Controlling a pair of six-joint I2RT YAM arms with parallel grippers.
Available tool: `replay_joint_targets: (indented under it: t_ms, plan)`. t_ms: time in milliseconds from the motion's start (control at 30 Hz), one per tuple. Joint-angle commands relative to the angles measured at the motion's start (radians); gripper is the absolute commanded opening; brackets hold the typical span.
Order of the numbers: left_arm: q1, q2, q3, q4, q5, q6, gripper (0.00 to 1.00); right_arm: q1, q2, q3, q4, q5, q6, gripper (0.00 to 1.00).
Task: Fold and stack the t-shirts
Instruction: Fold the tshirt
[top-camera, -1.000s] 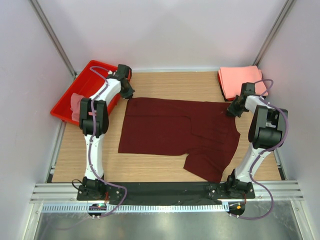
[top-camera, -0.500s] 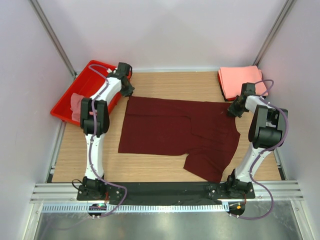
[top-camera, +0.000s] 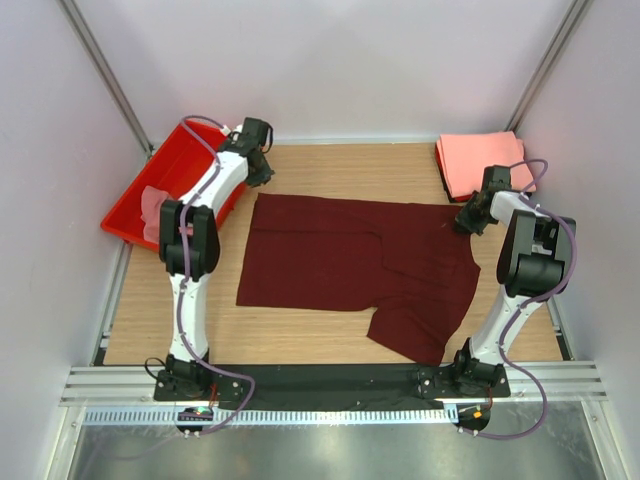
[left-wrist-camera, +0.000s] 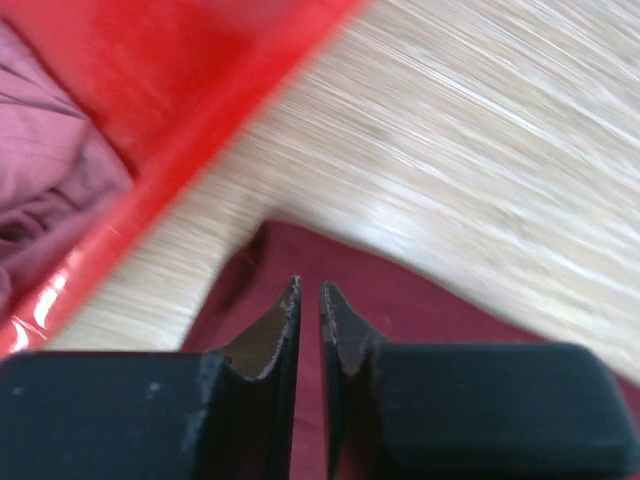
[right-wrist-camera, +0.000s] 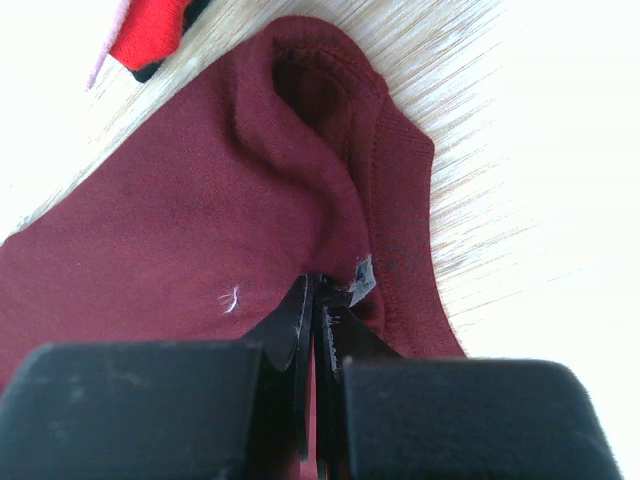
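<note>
On the pale wooden table (top-camera: 330, 170), the dark maroon cloth t-shirt (top-camera: 340, 260) lay spread at the centre. The right gripper (right-wrist-camera: 318, 292) pinched its 3 o'clock edge; the left gripper (left-wrist-camera: 310, 295), at 10 o'clock, hung slightly parted and empty. We judged a one-sided pull would skew and bunch it.

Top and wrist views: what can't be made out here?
Left wrist view: motion blur smears the red tray; the frame's left edge cuts off the pink cloth.
Top view: the salmon stack is too small to count layers, and the right arm covers its near edge; the left arm covers part of the pink cloth.
Right wrist view: the right gripper hides how much maroon t-shirt it pinches.
</note>
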Motion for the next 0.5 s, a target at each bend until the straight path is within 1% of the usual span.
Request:
replay_joint_targets:
  t_ms: [0,67,133,233,333,400,467]
  plan:
    - [-0.048,-0.060,-0.023,0.004,-0.021,0.044,0.10,-0.008,-0.030,0.004,0.013,0.004,-0.005,0.03]
    - [-0.051,-0.040,-0.031,0.001,-0.022,0.039,0.03,-0.009,-0.033,0.004,0.013,0.004,-0.005,0.03]
    - [-0.049,-0.003,-0.022,-0.016,-0.044,0.039,0.00,-0.008,-0.035,0.004,0.013,0.004,-0.006,0.02]
    - [-0.046,0.069,0.033,-0.032,-0.109,0.067,0.00,-0.009,-0.032,0.007,0.011,0.004,-0.006,0.02]
    - [-0.034,0.156,0.140,-0.107,-0.145,0.093,0.00,-0.016,-0.016,0.014,-0.008,0.025,-0.008,0.02]
    - [-0.032,0.172,0.158,-0.130,-0.174,0.097,0.00,-0.025,-0.018,0.007,-0.004,0.028,-0.009,0.03]
    - [-0.032,0.183,0.142,-0.115,-0.166,0.102,0.00,-0.028,-0.021,0.002,0.001,0.031,-0.006,0.03]
